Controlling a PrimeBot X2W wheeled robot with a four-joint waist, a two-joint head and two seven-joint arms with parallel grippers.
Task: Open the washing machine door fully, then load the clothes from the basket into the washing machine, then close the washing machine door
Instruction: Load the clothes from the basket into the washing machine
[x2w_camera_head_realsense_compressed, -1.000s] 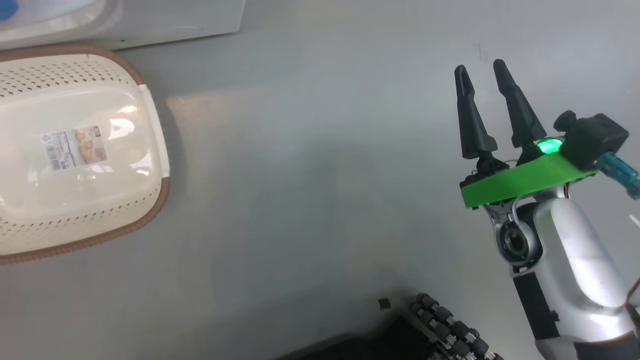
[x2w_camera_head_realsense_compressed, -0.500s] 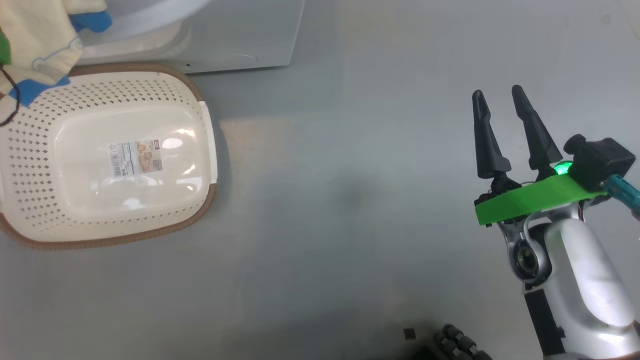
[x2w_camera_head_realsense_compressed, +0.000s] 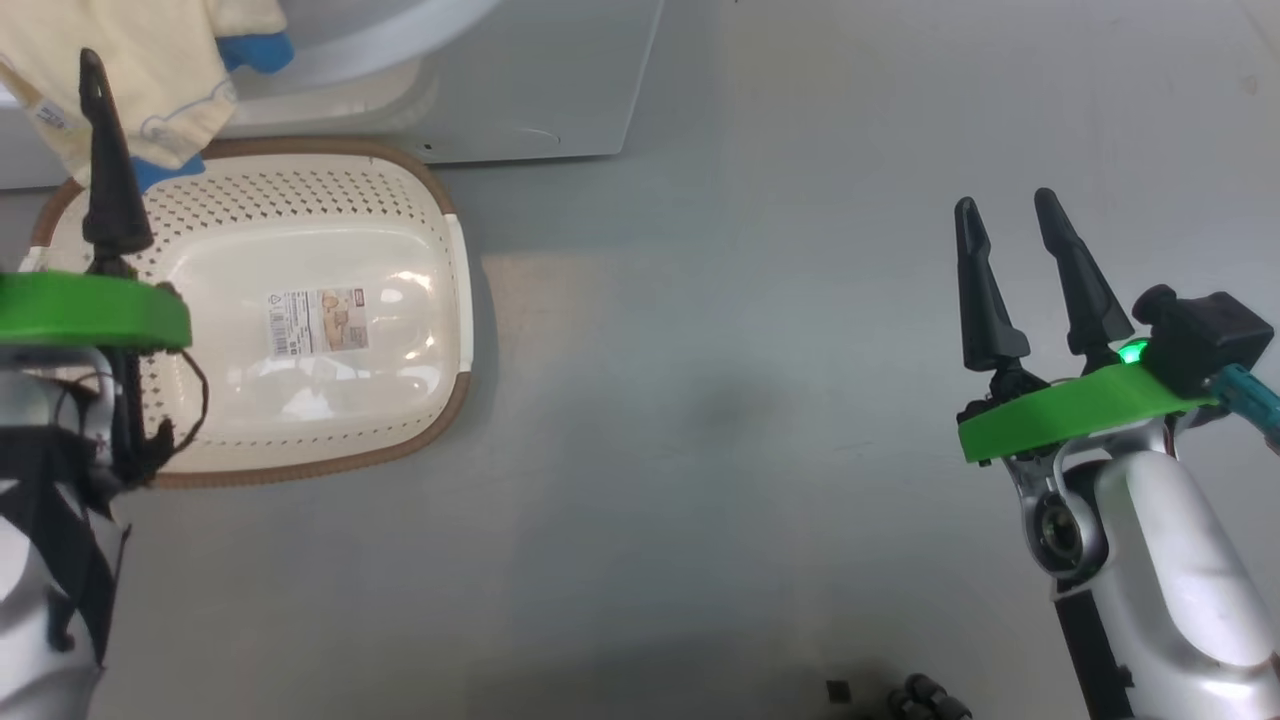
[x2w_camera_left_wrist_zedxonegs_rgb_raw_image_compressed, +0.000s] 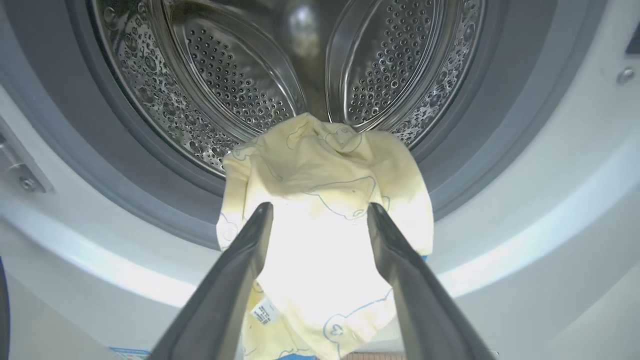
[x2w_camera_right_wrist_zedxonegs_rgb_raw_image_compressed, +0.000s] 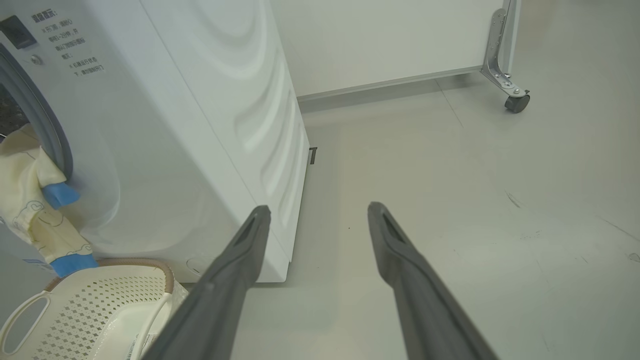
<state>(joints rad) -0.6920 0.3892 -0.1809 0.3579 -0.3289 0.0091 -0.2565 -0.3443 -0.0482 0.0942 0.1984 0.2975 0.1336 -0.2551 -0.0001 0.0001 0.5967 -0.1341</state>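
Left wrist view looks straight into the washing machine (x2w_camera_left_wrist_zedxonegs_rgb_raw_image_compressed: 550, 225). The pale yellow garment (x2w_camera_left_wrist_zedxonegs_rgb_raw_image_compressed: 325, 195) is draped over the lower lip of the opening. Its top edge lies just inside the steel drum (x2w_camera_left_wrist_zedxonegs_rgb_raw_image_compressed: 235, 85), across the grey rubber seal (x2w_camera_left_wrist_zedxonegs_rgb_raw_image_compressed: 115, 165), and the rest hangs down the white front. The left gripper (x2w_camera_left_wrist_zedxonegs_rgb_raw_image_compressed: 320, 206) points right at it with its fingers spread wide and nothing clamped between them. The fabric rests on the lip by its own weight; whether the fingertips touch it I cannot tell.

The relation that matters is the line from gripper to cloth. The garment lies dead ahead along the fingers' own direction, and its long axis runs from the drum mouth down and out toward the basket (x2w_camera_head_realsense_compressed: 300, 190) on the floor just below. My guess is that the load step is half done: more cloth hangs outside than inside, so the next move calls for a push or a re-grip that carries the hanging part inward over the seal — otherwise it may slide back out.

In the head view the right gripper (x2w_camera_head_realsense_compressed: 1005, 200) hovers over bare floor, equally wide and holding nothing, well apart from the opening — the left arm is clearly the nearer one.
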